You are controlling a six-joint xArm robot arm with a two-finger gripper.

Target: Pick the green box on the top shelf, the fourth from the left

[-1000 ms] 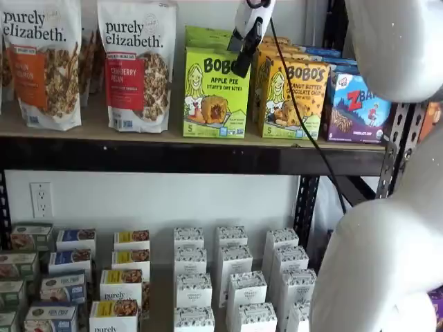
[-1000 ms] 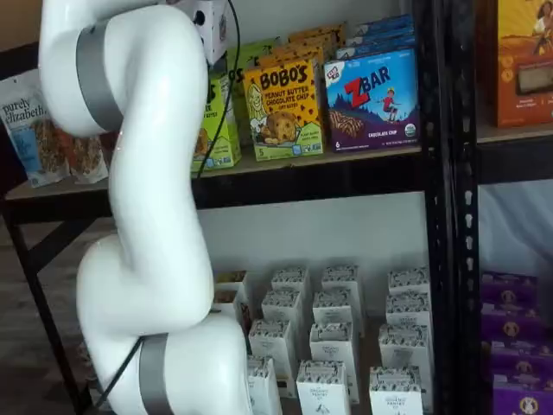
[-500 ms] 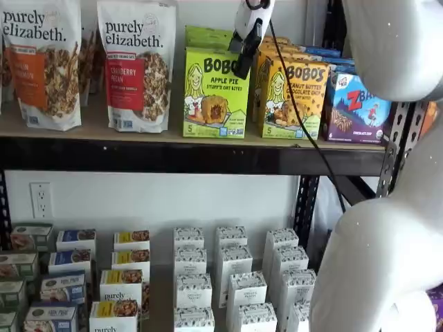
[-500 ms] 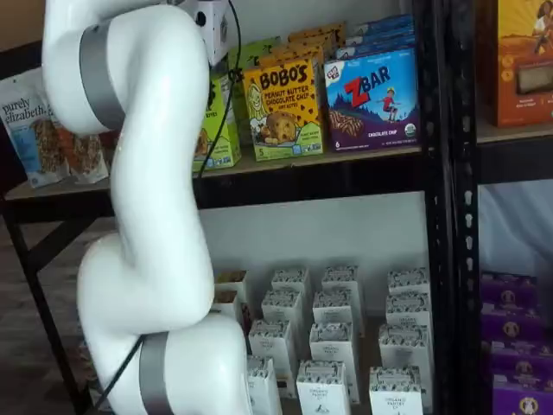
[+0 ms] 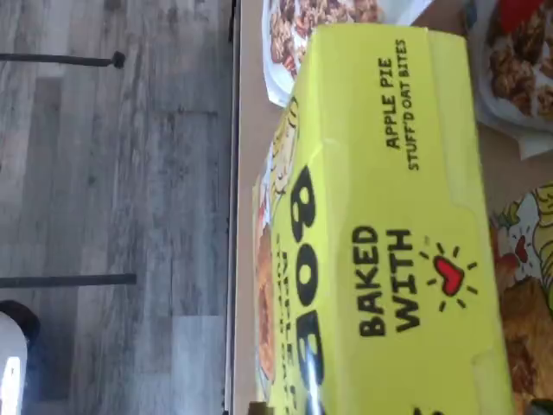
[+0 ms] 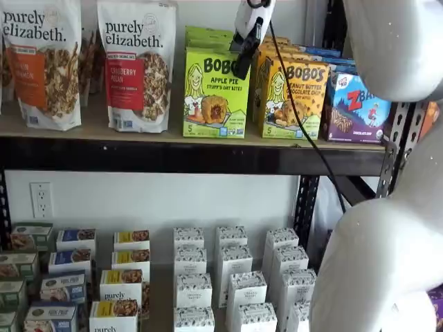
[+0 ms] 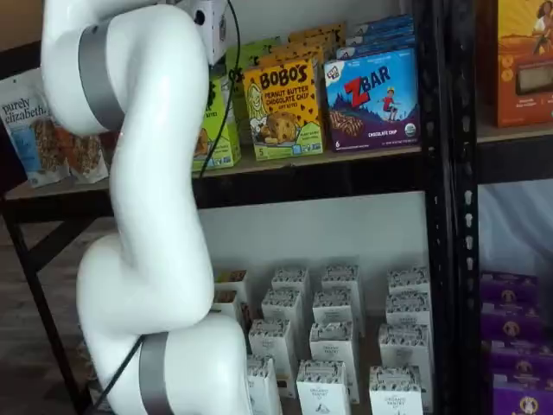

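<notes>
The green box, a lime Bobo's Apple Pie carton, stands upright at the front of the top shelf, with more green boxes behind it. My gripper hangs down from above. Its white body and one black finger lie against the box's upper right corner, with a cable trailing beside it. Only that finger shows, so I cannot tell if the gripper is open or closed. The wrist view shows the box's top flap very close. In a shelf view the arm covers most of the green box.
A yellow-orange Bobo's peanut butter box stands a small gap away on the green box's right, then a ZBar box. A Purely Elizabeth bag stands on its left. Small white cartons fill the lower level. My white arm stands before the shelves.
Almost nothing. The gripper stays at the green box's upper right corner, and the arm's lower links shift only slightly.
</notes>
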